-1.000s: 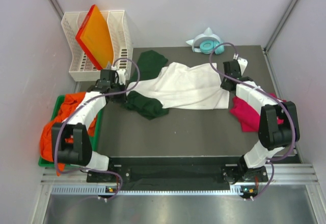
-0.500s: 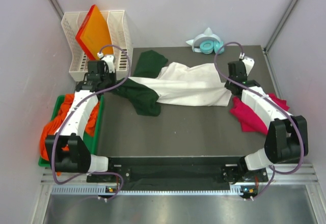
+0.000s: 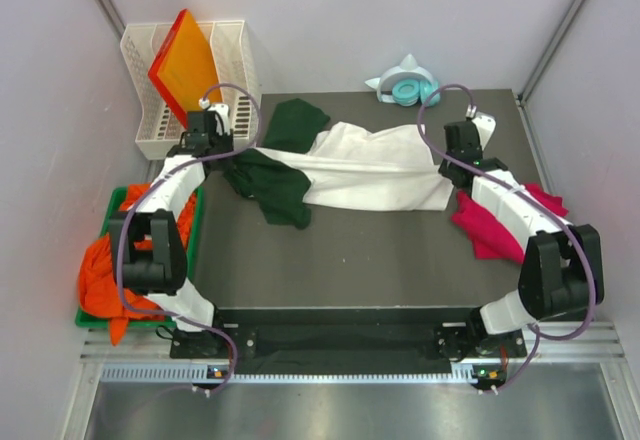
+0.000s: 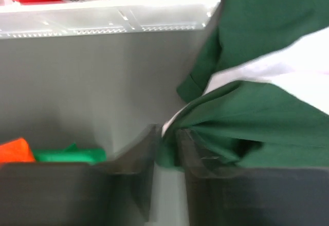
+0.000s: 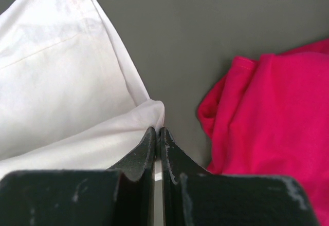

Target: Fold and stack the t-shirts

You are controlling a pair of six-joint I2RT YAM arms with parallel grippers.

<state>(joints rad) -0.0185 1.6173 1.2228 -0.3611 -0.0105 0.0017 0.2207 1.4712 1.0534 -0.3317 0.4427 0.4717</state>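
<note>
Dark tabletop (image 3: 380, 250) carries your white shirt (image 3: 370, 170), limp, light, dragging the green shirt (image 3: 280, 190). Left gripper (image 4: 165, 133) and right gripper (image 5: 158, 133) are clamped on its opposite edges; hold hems.

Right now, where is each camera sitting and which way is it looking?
Top external: above and behind the arms, looking down at the table; both arms show.
Left wrist: on the left arm, looking past the left end effector at the green t-shirt and white basket.
Right wrist: on the right arm, looking past the right end effector at the white t-shirt and pink t-shirt.
Shared: top and right wrist both show the white t-shirt.
</note>
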